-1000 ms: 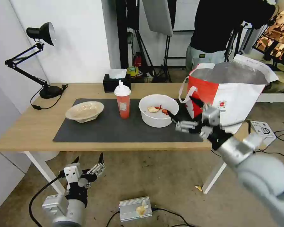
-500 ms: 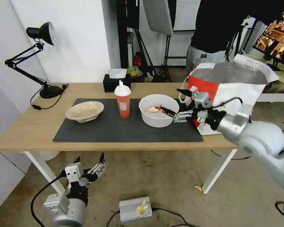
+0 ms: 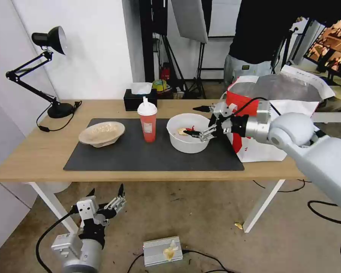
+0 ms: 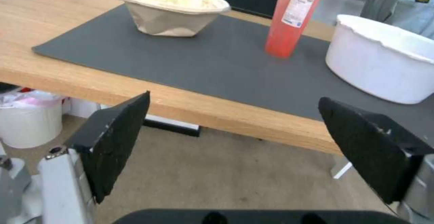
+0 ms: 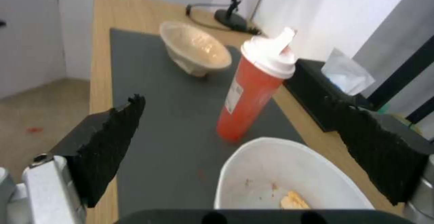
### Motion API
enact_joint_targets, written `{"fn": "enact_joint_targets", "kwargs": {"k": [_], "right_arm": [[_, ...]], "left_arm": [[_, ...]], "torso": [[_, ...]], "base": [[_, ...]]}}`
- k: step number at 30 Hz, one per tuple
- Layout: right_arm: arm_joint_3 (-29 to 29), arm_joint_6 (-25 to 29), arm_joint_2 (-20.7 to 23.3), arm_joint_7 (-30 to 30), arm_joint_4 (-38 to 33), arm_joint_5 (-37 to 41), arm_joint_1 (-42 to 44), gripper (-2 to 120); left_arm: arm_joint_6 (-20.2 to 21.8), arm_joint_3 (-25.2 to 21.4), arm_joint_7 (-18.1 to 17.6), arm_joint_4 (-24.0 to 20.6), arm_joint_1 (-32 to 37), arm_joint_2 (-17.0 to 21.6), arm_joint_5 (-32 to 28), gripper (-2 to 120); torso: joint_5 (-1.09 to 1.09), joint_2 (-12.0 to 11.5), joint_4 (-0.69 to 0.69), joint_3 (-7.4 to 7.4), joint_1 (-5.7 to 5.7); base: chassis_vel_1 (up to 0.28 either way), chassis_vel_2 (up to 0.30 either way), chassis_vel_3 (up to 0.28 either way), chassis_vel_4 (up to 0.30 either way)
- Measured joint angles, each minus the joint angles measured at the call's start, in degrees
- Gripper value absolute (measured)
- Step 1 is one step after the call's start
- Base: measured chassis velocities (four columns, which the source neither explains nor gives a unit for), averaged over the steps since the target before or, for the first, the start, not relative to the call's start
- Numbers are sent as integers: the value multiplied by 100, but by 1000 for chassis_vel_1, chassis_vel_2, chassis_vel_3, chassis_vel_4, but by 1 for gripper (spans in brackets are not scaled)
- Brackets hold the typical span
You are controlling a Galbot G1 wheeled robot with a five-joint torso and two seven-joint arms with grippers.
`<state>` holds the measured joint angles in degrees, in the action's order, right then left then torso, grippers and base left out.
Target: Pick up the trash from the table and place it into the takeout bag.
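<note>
On the table (image 3: 34, 159), the dark mat (image 3: 140, 155) holds three pieces of trash. They are a beige pulp bowl (image 3: 101, 133) (image 4: 169, 15) (image 5: 196, 49), a red cup with white lid (image 3: 147, 123) (image 4: 294, 17) (image 5: 251, 91), and a white bowl with red scraps (image 3: 182, 144) (image 4: 379, 71) (image 5: 271, 169). My right gripper (image 3: 191, 121) (image 5: 234, 99) hangs open over the white bowl's right side, holding nothing. The takeout bag (image 3: 282, 85) stands open at the table's right end, behind that arm. My left gripper (image 3: 107, 191) (image 4: 234, 98) is open and low, in front of the table's near edge.
A black tissue box (image 3: 140, 99) sits behind the cup. A black desk lamp (image 3: 49, 40) stands at the back left corner. A person (image 3: 261, 34) stands behind the table near the bag. A metal box (image 3: 163, 251) and cables lie on the floor.
My right arm has swung down from the table's front right edge, leftward and farther in, so its open gripper now hangs over the white bowl. The left arm has not moved.
</note>
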<state>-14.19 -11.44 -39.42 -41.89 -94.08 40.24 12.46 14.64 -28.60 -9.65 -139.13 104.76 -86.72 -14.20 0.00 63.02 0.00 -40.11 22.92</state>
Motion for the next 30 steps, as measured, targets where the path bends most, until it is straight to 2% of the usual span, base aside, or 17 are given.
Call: {"fn": "enact_joint_targets", "kwargs": {"k": [3, 17, 30], "right_arm": [[-183, 15, -150, -353, 348, -200, -307, 100], [-636, 92, -412, -1059, 1049, -672, -828, 100], [-665, 101, -451, -1300, 1065, -879, -642, 100]], "left_arm": [[-7, 3, 0, 13, 0, -10, 4, 100], [-42, 23, -15, 75, -34, -57, 30, 100], [-57, 17, -28, 103, -54, -68, 41, 100]], "torso": [[0, 0, 0, 0, 0], [1, 0, 0, 0, 0], [1, 0, 0, 0, 0]], "base": [[0, 0, 0, 0], [0, 0, 0, 0], [0, 0, 0, 0]]}}
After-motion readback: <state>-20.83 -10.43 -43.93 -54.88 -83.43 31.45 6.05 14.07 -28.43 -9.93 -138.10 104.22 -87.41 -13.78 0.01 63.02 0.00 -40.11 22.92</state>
